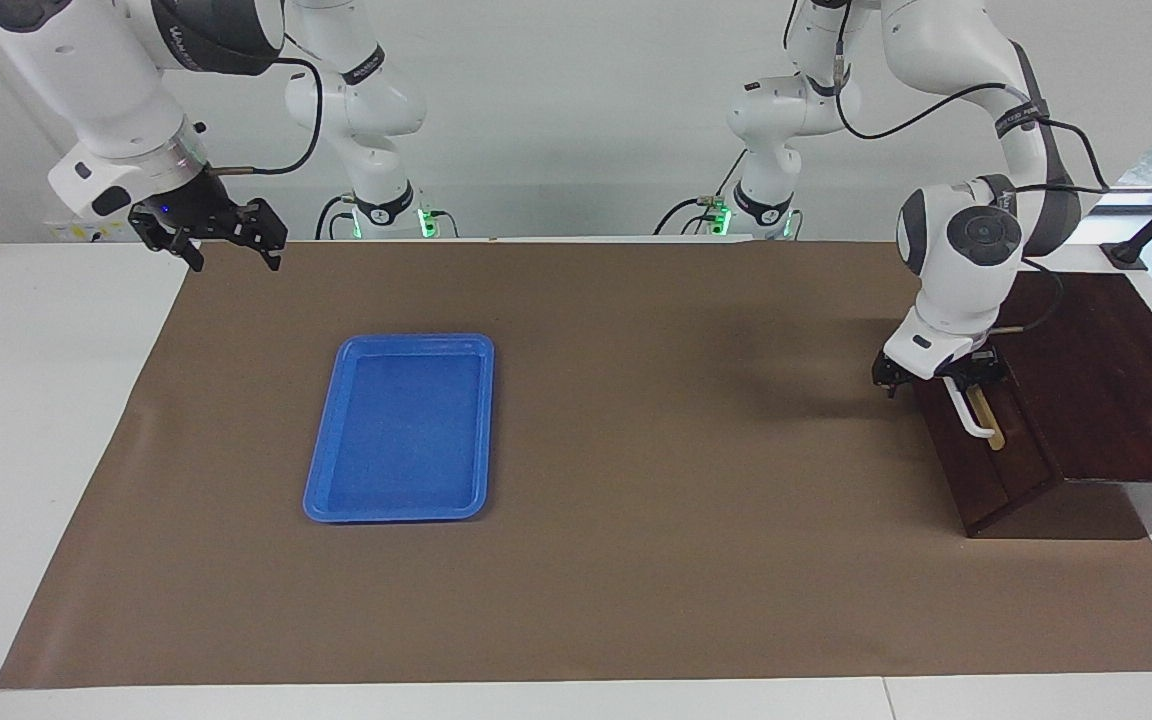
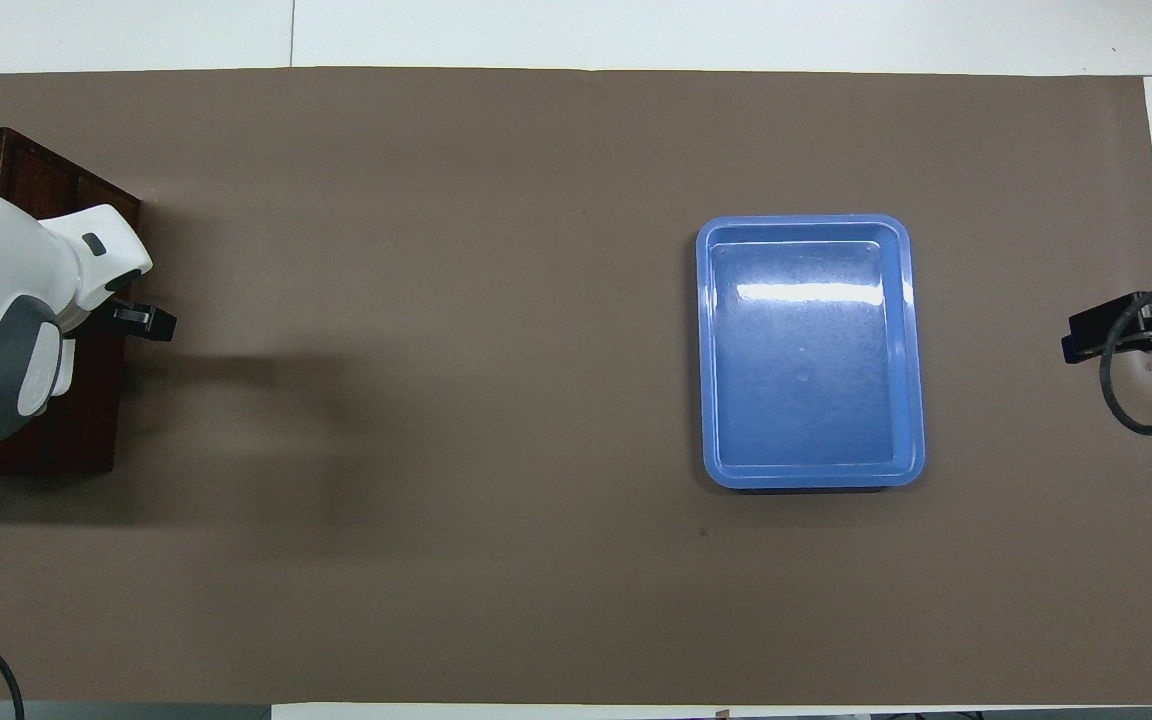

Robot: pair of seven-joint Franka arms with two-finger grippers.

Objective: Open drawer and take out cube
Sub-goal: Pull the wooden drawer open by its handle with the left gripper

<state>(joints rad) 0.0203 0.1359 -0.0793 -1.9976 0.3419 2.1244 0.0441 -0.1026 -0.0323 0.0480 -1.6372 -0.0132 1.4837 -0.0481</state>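
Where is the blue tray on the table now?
The blue tray lies flat on the brown mat, toward the right arm's end of the table, well apart from the drawer at the left arm's end.

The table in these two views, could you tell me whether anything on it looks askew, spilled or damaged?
Nothing stands out. The blue tray lies flat and empty on the brown mat, and the drawer is shut, with the left gripper at its white handle.
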